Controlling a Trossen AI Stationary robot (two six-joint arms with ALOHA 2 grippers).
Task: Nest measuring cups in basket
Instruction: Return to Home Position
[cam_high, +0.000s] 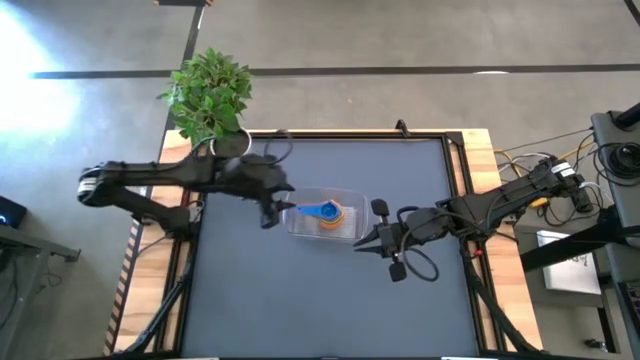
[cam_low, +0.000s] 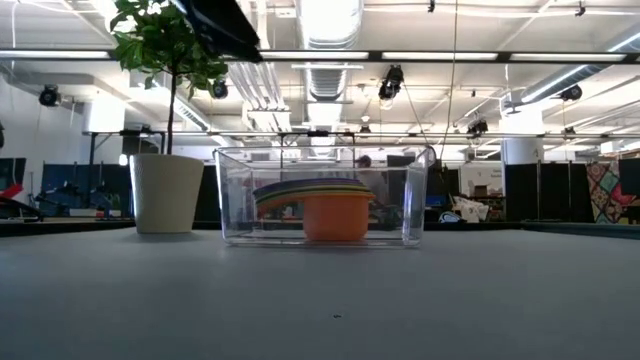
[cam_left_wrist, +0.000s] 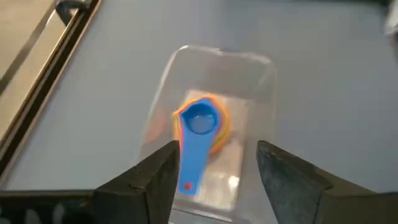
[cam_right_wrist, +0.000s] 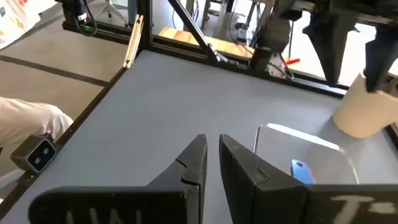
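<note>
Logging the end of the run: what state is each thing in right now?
measuring cups: nested in one stack, blue cup on top, inside the basket.
basket: upright, holding the stack.
left gripper: open, empty, above the basket's end.
right gripper: almost shut, empty, beside the basket.
plant pot: upright.

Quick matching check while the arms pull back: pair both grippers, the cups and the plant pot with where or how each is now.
1. left gripper
2. right gripper
3. measuring cups
4. white plant pot

A. nested inside the clear basket
B. at the table corner on the left arm's side
C. open, raised over one end of the basket
D. fingers nearly together, empty, beside the basket's other end

Pairs: 1-C, 2-D, 3-A, 4-B.
</note>
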